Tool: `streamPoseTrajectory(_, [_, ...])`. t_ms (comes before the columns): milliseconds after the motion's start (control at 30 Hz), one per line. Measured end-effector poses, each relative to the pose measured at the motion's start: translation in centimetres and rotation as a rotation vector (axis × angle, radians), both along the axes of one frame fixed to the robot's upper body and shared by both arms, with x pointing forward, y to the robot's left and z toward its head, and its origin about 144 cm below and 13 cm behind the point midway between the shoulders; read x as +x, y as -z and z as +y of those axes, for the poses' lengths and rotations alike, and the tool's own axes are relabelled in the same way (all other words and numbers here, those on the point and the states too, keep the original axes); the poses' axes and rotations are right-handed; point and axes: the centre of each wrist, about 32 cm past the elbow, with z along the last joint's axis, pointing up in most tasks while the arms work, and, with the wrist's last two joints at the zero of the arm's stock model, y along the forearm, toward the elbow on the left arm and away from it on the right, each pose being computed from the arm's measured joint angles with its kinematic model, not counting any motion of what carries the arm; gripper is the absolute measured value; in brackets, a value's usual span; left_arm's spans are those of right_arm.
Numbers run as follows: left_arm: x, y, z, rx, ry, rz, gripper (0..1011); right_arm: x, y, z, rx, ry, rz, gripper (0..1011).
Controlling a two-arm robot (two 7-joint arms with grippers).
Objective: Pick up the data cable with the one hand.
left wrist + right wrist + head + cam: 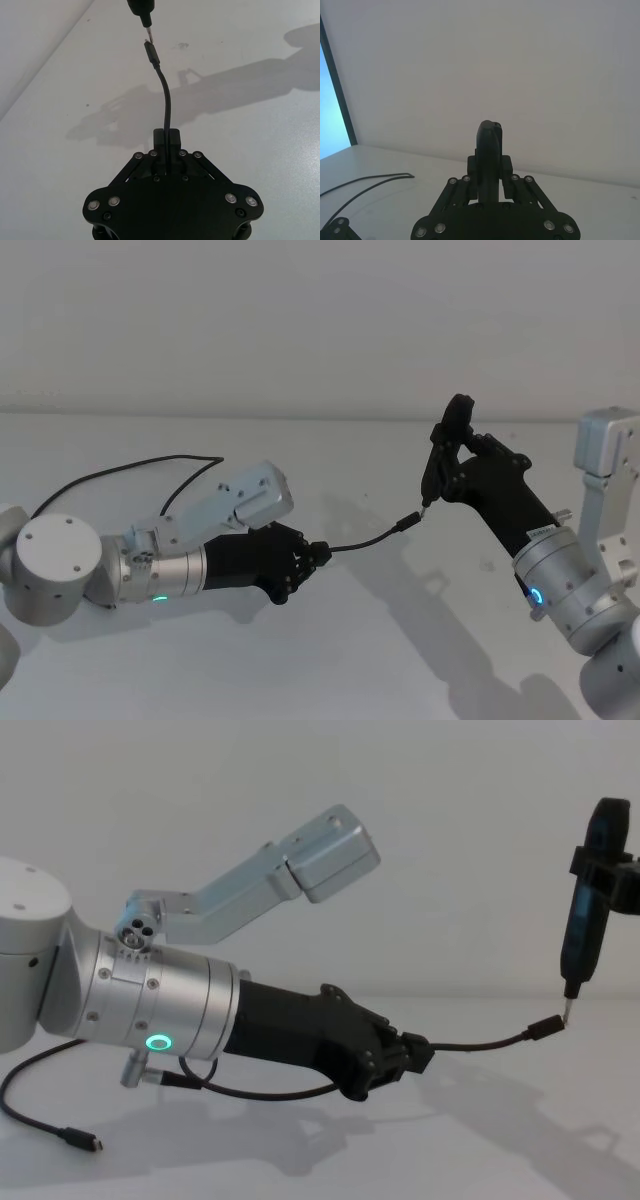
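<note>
Pinching the data cable (365,538) near its plug, the left tool (318,552) could let it slip if the 2 o'clock pen-gripping right tool (440,475) nudges it.

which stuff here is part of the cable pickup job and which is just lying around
In the job:
- data cable, plug end held up off the table
- left tool, shut on the cable

Not in the job:
- right tool, shut on a slim black pin-tipped device whose tip meets the cable's plug
- second plug end lying on the white table
</note>
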Motion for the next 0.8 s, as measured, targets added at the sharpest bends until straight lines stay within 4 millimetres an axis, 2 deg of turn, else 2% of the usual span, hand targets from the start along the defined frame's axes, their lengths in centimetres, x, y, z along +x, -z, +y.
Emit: streamPoseTrajectory(800, [0.00, 0.00, 0.00, 0.000, 0.000, 0.000, 54, 0.22, 0.07, 0.09, -0.012, -0.002, -0.001, 275])
